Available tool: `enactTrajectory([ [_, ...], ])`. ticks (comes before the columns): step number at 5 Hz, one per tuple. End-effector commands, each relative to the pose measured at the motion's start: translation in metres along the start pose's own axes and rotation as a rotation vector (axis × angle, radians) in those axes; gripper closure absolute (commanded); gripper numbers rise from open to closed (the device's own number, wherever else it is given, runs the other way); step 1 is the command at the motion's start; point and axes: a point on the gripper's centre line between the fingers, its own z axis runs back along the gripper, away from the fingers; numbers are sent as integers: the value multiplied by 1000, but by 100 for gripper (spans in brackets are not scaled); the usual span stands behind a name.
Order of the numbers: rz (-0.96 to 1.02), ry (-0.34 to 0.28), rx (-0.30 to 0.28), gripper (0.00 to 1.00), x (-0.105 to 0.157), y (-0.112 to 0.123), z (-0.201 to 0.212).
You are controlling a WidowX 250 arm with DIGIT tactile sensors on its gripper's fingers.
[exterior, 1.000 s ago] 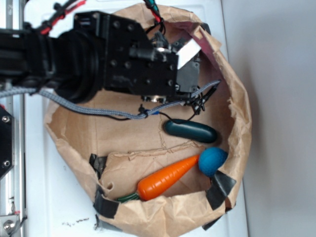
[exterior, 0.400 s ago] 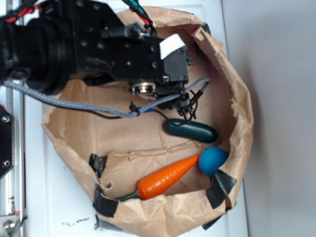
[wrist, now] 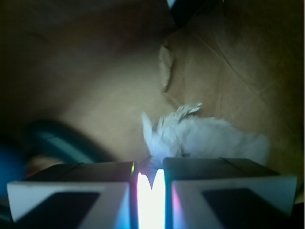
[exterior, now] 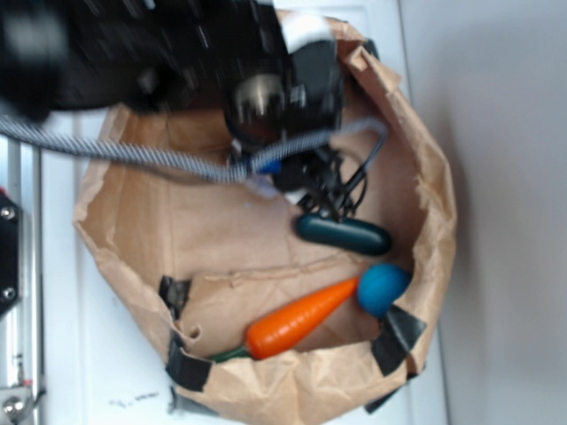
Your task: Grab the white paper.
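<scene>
- The crumpled off-white wad of paper (wrist: 205, 138) is wrinkled and lumpy in the wrist view, with a few thin torn-looking points sticking up along its top and left side.
- Its long axis runs roughly left to right in that view, wider than it is tall. It has no clear front or pointing end, it's just a blob.
- It lies on the brown paper floor right beyond the black robot gripper (wrist: 151, 191); its lower edge is hidden behind the two pale finger blocks (wrist: 66, 200), so I can't tell if it's touching them.
- From the exterior camera only a tiny white sliver (exterior: 259, 184) shows under the blurred black arm, in the far part of the brown paper bag lining (exterior: 434, 177).
- The fingers are drawn nearly together, with only a thin bright slit between them. They're clenched on nothing I can see; the paper sits past them, not between.
- Edges and room: the bag wall rises close on the right. The dark green oblong toy (exterior: 344, 235) lies just nearer than the gripper, with black wires (exterior: 341, 190) dangling onto it.
- The orange plastic carrot (exterior: 301, 317) and the round blue ball (exterior: 383, 288) touch each other near the front rim, well apart from the paper. The middle-left floor looks open.
</scene>
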Motion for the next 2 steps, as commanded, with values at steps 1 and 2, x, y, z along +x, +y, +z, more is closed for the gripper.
enactTrajectory([
  [1,3,1,-65,100,17,7,31],
  [2,-2,-45,-12,0,20,8,14],
])
